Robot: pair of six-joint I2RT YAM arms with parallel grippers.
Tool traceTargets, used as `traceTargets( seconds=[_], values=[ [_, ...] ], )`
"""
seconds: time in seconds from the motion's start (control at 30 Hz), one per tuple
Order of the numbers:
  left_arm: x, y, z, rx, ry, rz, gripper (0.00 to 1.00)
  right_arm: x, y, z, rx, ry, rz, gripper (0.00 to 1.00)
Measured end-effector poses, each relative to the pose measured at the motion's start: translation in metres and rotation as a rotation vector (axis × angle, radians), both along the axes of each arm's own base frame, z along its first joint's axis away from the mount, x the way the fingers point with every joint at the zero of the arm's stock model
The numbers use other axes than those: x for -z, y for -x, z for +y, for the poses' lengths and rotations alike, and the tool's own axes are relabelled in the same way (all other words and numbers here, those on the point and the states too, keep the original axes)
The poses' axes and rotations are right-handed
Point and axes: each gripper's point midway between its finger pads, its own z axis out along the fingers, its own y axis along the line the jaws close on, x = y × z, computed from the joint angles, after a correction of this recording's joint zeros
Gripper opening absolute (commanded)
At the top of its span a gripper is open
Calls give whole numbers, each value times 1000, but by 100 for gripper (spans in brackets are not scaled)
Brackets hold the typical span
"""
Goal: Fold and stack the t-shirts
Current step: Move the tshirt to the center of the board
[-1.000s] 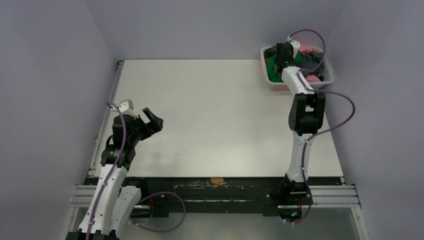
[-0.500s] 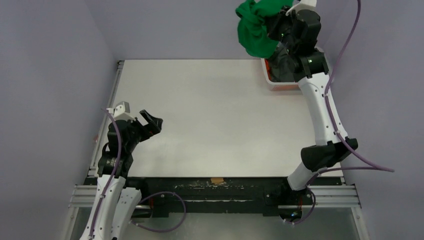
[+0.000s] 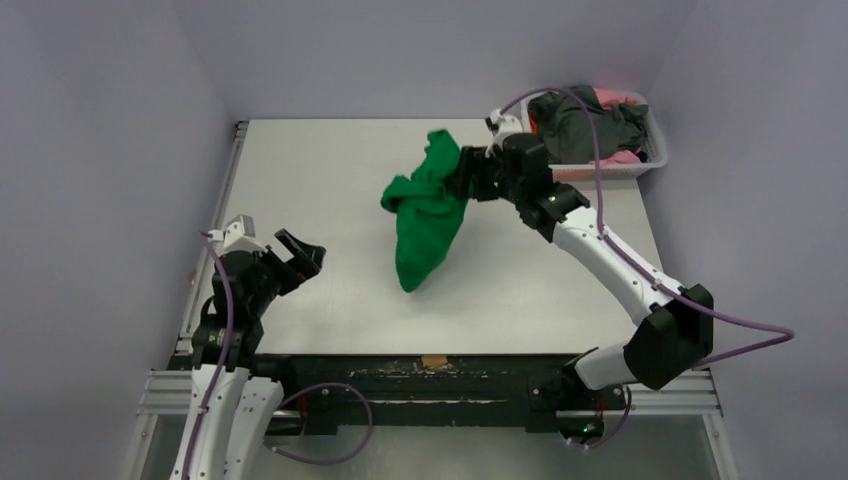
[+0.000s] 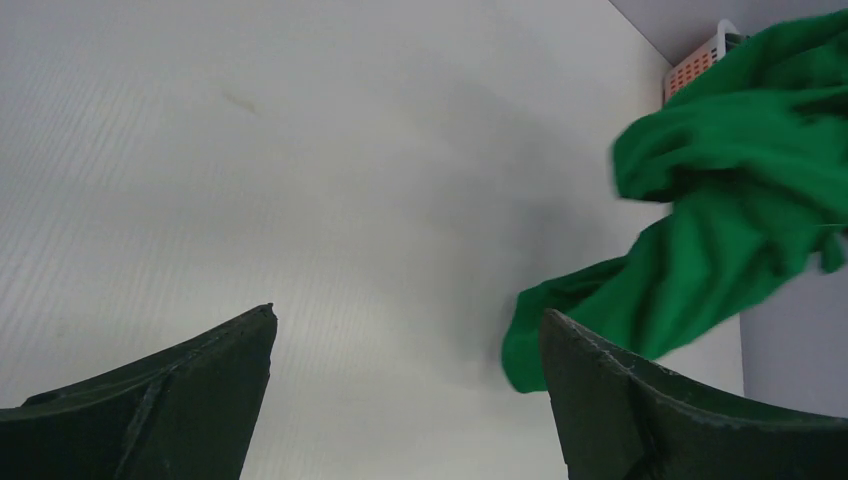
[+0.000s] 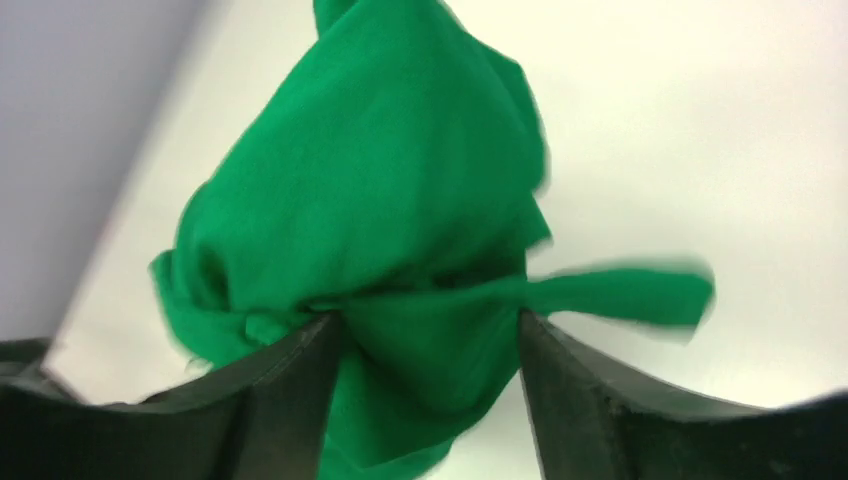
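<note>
You can count three shirts for certain: one green shirt [image 3: 425, 215], one dark grey shirt [image 3: 585, 120] and at least one pink shirt [image 3: 625, 158]. Whether the heap hides more, you cannot tell. There is one basket [image 3: 650, 165] and one table [image 3: 330, 160]. You have two arms, a left arm [image 3: 225, 340] and a right arm [image 3: 610, 260], and two grippers, a left gripper [image 3: 300, 250] and a right gripper [image 3: 465, 178].

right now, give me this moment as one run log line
right gripper: opening, letting go of green t-shirt, bunched, over table | left gripper: open, empty | basket: grey shirt, pink shirt inside
</note>
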Motion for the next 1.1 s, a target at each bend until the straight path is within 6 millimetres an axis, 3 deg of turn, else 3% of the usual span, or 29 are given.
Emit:
traceTargets(
  seconds=[0.1,0.17,0.2,0.27,0.33,0.47,0.57,0.67,0.73,0.93,1.03,1.1],
  values=[
    [7,2,-2,-3,18,37,100,126,9,-47,196,180,223,86],
    [13,1,-6,12,37,67,100,179,24,-88,343,332,327,87],
    [19,1,-9,25,47,90,100,188,29,-101,386,375,347,87],
    [35,1,-17,58,71,146,100,190,38,-126,475,430,342,87],
    [54,3,-26,96,97,204,100,173,45,-140,528,410,285,87],
    [91,16,-54,210,117,318,100,145,56,-150,565,307,181,87],
    [107,28,-82,334,109,385,100,155,60,-146,541,283,177,86],
    [114,26,-90,368,81,421,100,182,64,-142,515,301,233,86],
    [115,14,-89,355,49,437,100,201,66,-141,515,314,273,86],
    [94,-57,-109,388,-9,389,90,237,56,-136,529,347,343,85],
    [102,-90,-123,432,-33,401,86,258,45,-136,547,375,394,83],
    [113,-102,-131,470,-37,419,83,270,38,-140,568,381,434,80]
  ],
)
